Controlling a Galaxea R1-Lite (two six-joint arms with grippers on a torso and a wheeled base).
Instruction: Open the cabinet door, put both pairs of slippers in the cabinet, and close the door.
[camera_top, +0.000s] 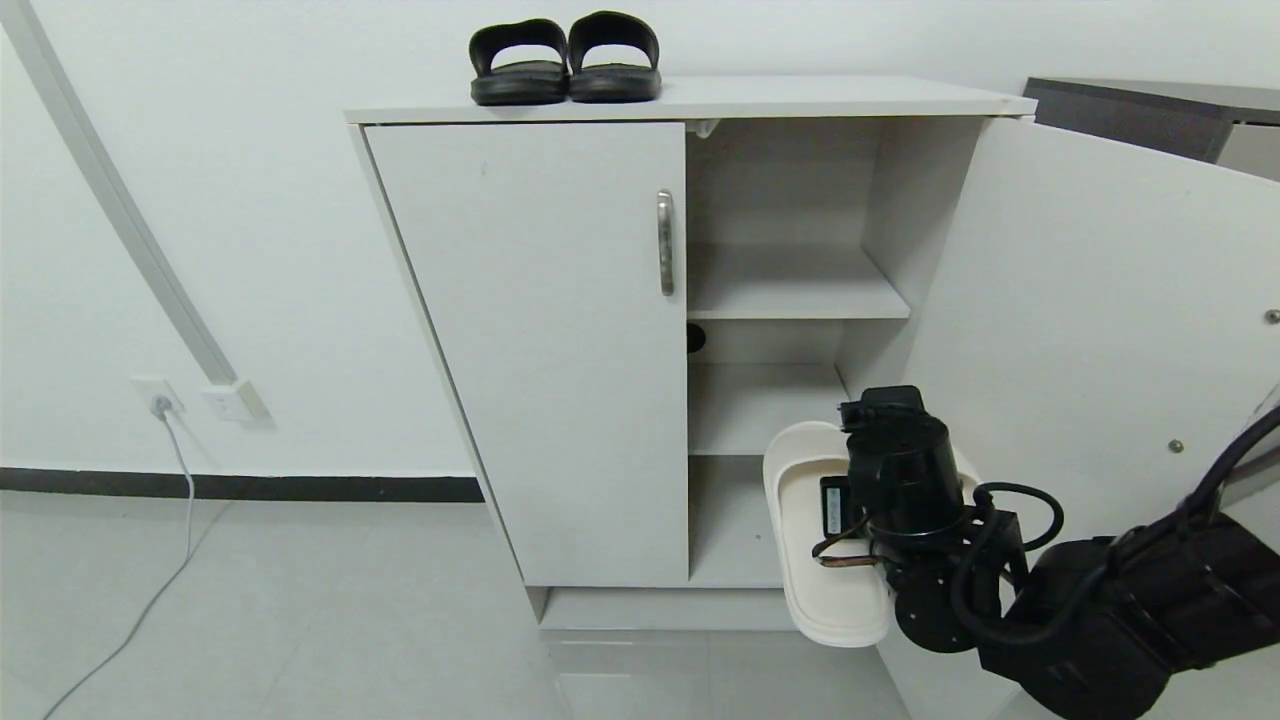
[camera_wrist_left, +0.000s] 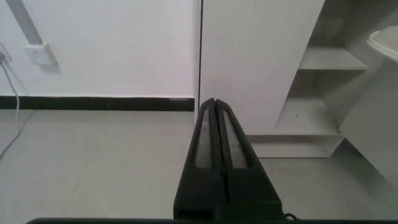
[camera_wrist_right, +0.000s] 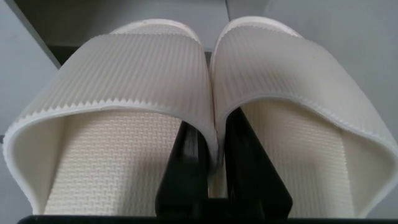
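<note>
A white cabinet (camera_top: 530, 350) stands against the wall, its right door (camera_top: 1110, 330) swung open and its left door shut. A pair of black slippers (camera_top: 565, 60) rests on the cabinet top. My right gripper (camera_wrist_right: 214, 168) is shut on the inner straps of a pair of cream slippers (camera_wrist_right: 211, 112), one finger inside each. In the head view the cream slippers (camera_top: 820, 540) hang in front of the open compartment near the bottom shelf (camera_top: 725, 530). My left gripper (camera_wrist_left: 214, 134) is shut on nothing, low over the floor and pointing at the cabinet's left side.
The open half has two upper shelves (camera_top: 790, 290) and a lower one, all bare. A wall socket with a grey cable (camera_top: 165, 470) sits at the left. A dark counter (camera_top: 1150, 110) stands behind the open door. Grey tiled floor (camera_top: 280, 610) spreads to the left.
</note>
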